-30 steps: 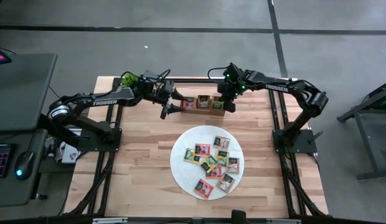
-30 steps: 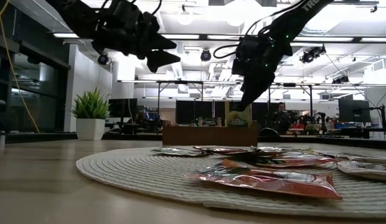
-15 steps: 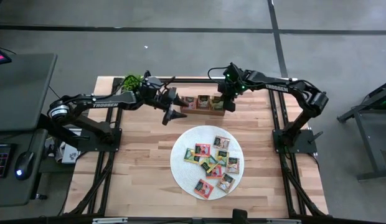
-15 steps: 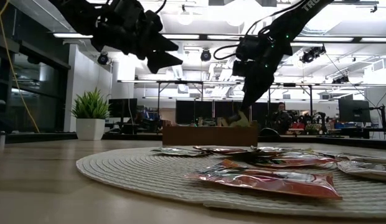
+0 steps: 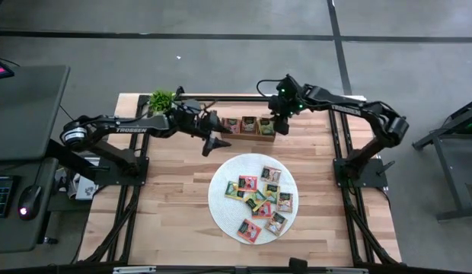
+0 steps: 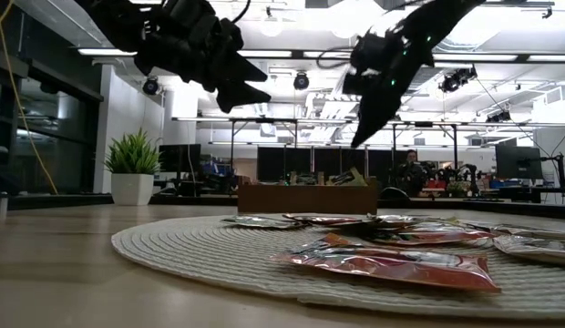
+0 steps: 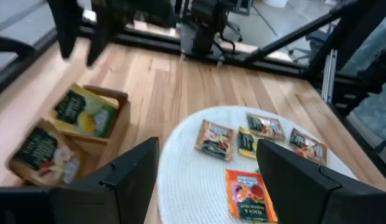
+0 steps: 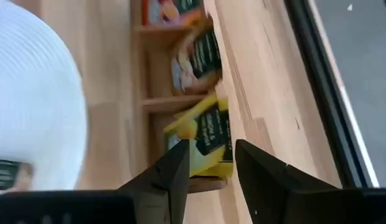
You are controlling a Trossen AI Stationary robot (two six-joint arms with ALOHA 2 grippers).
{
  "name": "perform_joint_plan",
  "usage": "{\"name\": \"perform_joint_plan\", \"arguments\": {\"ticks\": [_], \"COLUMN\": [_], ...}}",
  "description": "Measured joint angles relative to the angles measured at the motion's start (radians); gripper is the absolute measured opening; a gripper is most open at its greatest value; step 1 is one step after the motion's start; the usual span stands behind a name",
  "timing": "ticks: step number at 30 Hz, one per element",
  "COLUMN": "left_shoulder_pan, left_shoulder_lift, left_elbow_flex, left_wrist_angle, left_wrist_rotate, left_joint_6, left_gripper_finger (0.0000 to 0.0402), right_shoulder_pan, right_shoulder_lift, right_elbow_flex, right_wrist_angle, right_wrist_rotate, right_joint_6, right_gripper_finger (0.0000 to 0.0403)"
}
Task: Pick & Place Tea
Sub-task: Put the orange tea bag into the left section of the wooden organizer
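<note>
Placement step: a yellow-wrapped flat tea packet [image 8: 208, 134] is being released into the brown wooden tray [image 5: 247, 134] at the bench's far edge by the parted right gripper [image 5: 280, 128], while the wide-open, empty left gripper [image 5: 218, 139] is being readied short of the round white woven mat [image 5: 221, 199], where a loose packet must next be picked.

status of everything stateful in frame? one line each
left gripper: open, empty, hovering between tray and mat
right gripper: open, empty, above the tray's right end
yellow packet: in the tray's end compartment, tilted, not held
wooden tray: one packet in each of three compartments
white mat: about ten packets lying flat on it
</note>
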Motion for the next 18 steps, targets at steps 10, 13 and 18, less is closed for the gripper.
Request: {"name": "perform_joint_plan", "arguments": {"ticks": [10, 13, 18], "left_shoulder_pan": [-0.159, -0.201, -0.265], "left_shoulder_lift": [0.075, 0.101, 0.157], "left_elbow_flex": [0.0, 0.0, 0.0], "left_wrist_angle": [0.002, 0.01, 0.005], "left_wrist_rotate": [-0.145, -0.171, -0.205], "left_joint_6": [-0.091, -0.116, -0.148], "left_gripper_finger": [0.0266, 0.0266, 0.0266], "right_shoulder_pan": [0.121, 0.202, 0.339], "right_shoulder_lift": [-0.107, -0.106, -0.106], "right_elbow_flex": [0.0, -0.008, -0.083], "right_wrist_angle": [-0.041, -0.032, 0.048], "right_wrist_rotate": [-0.168, -0.168, -0.055], "right_joint_6": [0.183, 0.188, 0.237], "right_gripper_finger": [0.0126, 0.0126, 0.0122]}}
